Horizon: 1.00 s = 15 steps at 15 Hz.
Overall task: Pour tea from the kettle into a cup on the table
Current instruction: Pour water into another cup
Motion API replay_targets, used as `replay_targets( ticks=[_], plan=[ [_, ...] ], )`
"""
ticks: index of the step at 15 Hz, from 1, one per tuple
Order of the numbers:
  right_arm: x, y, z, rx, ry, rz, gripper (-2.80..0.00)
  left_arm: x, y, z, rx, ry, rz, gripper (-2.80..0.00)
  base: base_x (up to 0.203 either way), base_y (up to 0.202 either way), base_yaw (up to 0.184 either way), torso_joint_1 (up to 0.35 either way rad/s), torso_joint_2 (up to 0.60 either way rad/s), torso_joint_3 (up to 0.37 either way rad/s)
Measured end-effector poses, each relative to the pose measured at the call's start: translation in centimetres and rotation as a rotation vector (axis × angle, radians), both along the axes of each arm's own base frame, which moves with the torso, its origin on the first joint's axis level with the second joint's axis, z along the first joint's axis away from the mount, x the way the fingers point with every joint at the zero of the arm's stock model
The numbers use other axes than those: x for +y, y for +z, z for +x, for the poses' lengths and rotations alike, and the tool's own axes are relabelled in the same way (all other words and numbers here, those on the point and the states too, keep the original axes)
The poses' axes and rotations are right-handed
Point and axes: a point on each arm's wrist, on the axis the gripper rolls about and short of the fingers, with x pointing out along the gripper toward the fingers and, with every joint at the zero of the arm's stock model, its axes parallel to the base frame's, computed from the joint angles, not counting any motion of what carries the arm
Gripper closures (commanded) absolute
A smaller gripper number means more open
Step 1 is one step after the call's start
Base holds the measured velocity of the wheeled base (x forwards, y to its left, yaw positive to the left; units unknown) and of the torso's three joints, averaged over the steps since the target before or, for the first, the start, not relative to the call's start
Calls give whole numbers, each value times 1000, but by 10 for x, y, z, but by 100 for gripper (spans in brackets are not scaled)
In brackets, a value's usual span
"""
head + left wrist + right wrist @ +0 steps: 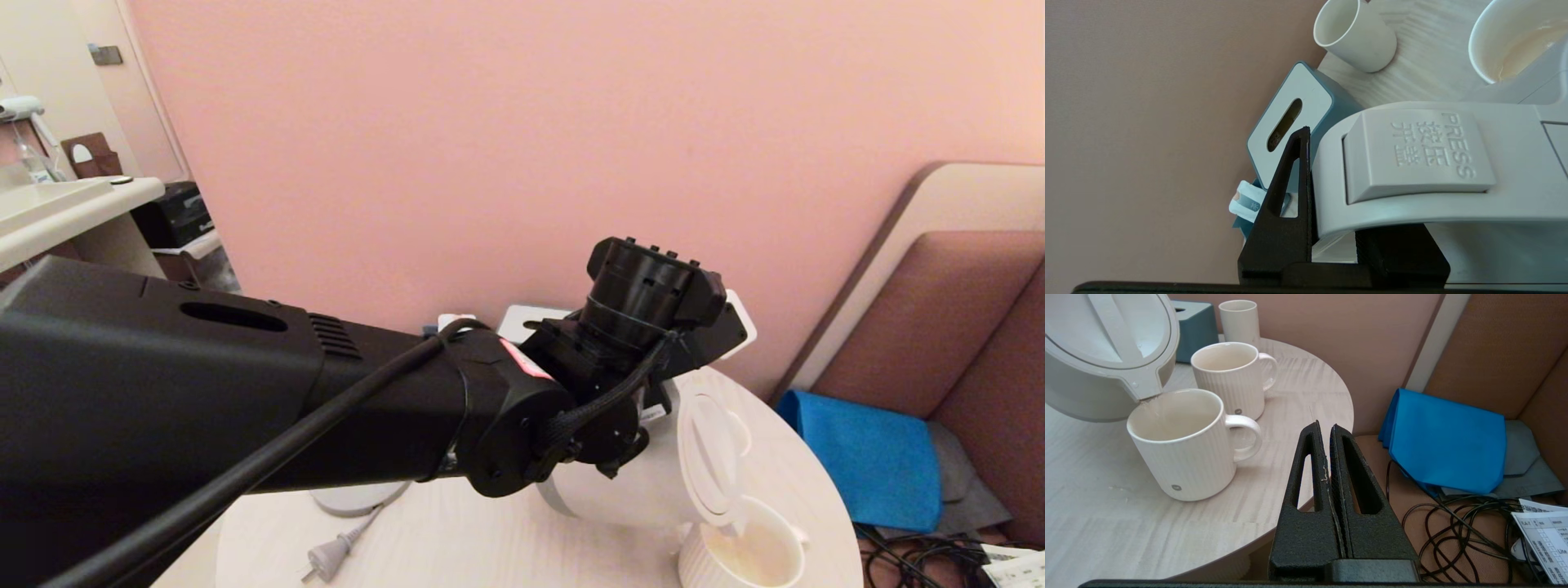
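Note:
The white kettle is tipped over to the right above the round pale table. Its small spout sits over the rim of a white ribbed cup. Pale yellowish tea lies in that cup. My left gripper is shut on the kettle's loop handle, just behind the PRESS button; one finger shows, the other is mostly under the handle. In the right wrist view the kettle leans over the cup. My right gripper is shut and empty, off the table's right edge.
A second ribbed mug, a plain tumbler and a teal tissue box stand behind the cup. The grey base disc and its plug lie at the left. A blue cloth and tangled cables lie right of the table.

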Motion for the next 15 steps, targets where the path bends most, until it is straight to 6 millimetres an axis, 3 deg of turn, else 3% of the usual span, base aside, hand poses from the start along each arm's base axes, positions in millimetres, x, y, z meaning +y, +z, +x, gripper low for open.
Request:
replay_targets(
  ticks=[15],
  plan=[
    [0,0,0,0,0,0,0,-4,-1,-1,-10,-10,13,0,0,0,0,0,0,0]
  ],
)
